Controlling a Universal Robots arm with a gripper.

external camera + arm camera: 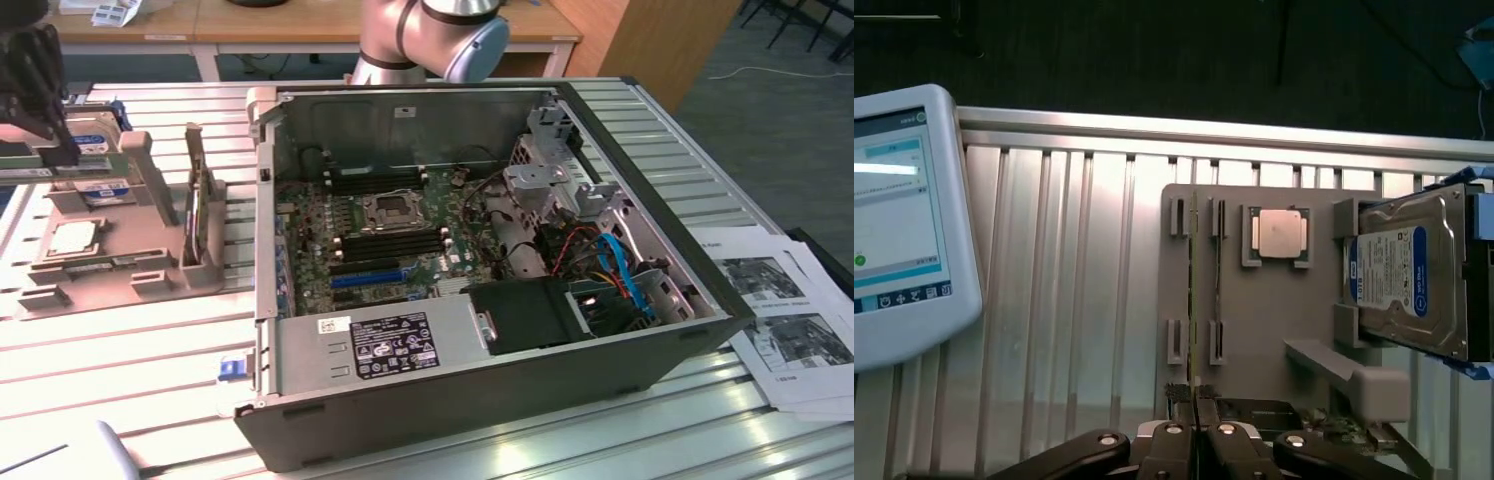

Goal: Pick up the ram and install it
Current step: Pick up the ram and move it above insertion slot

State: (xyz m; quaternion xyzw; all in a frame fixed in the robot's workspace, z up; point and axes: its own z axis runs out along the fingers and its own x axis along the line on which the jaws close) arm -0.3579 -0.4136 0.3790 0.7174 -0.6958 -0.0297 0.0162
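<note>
The thin green ram stick (1194,290) shows edge-on as a narrow line. Its near end runs into the seam between the two black serrated fingers (1179,400) of the gripper (1195,402), which are pressed together and appear to pinch it. Its long axis runs straight out from the fingertips, across the flat grey fixture tray (1274,320) and parallel to that tray's bracketed slots. I cannot tell whether it has lifted clear of them.

Just beside it, a second dark strip (1216,285) lies between brackets. The tray also holds a square silver processor (1279,235) in a mid-tray recess and a blue-labelled metal hard drive (1409,270) cradled at one end. The tray rests on the ribbed aluminium worktop (1074,300), near a white touchscreen pendant (904,230).

Close beside the tray, the open dark-grey computer case (441,400) holds the green motherboard (387,235).
</note>
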